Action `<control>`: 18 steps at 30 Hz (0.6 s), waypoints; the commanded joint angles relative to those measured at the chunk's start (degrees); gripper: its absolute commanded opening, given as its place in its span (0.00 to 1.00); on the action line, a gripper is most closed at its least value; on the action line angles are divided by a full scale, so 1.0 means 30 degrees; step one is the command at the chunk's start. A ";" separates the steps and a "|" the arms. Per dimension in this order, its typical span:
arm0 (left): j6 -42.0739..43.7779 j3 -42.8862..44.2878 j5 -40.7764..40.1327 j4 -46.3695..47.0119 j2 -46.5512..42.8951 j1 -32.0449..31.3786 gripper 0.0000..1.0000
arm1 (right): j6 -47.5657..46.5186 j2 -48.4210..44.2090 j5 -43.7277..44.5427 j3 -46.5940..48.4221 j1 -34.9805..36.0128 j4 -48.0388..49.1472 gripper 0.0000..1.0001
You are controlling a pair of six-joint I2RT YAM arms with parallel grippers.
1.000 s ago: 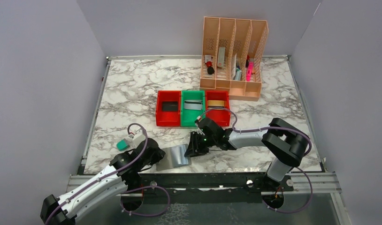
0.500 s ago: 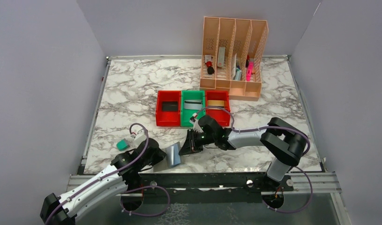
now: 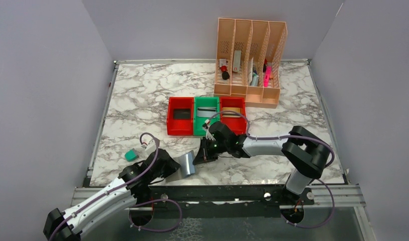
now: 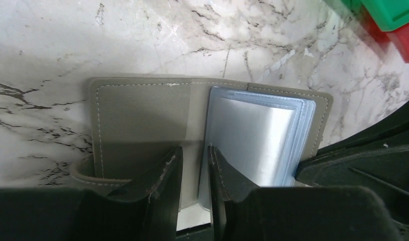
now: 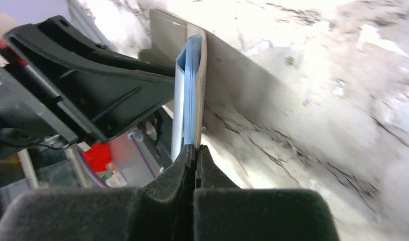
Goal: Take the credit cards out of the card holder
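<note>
card holder [image 3: 186, 163] half open, left end effector [image 4: 195, 150] gripping its spine; right end effector [image 5: 195, 148] pinching upright pockets.

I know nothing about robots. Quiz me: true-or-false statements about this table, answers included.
The green bin sits between the left red bin and the right red bin. True.
The right arm's jaws stand wide open. False: they are shut, at the card holder.
A black card lies in the green bin. False: a silver-grey card does; the black card lies in the left red bin.
A teal block lies left of the card holder. True.
</note>
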 commanded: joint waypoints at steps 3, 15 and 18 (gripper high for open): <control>0.0984 0.0761 0.0592 0.1564 0.0011 -0.0064 0.40 | -0.2508 -0.3348 0.5677 0.0460 -0.0036 -0.6041 0.01; 0.3039 0.3290 0.0598 0.2452 0.2242 -0.0064 0.52 | -0.6122 -0.6630 1.1959 0.2923 0.0005 -1.6319 0.01; 0.3107 0.3263 0.0544 0.2451 0.2199 -0.0057 0.53 | -0.6744 -0.4626 1.1580 0.5154 0.0053 -1.7575 0.01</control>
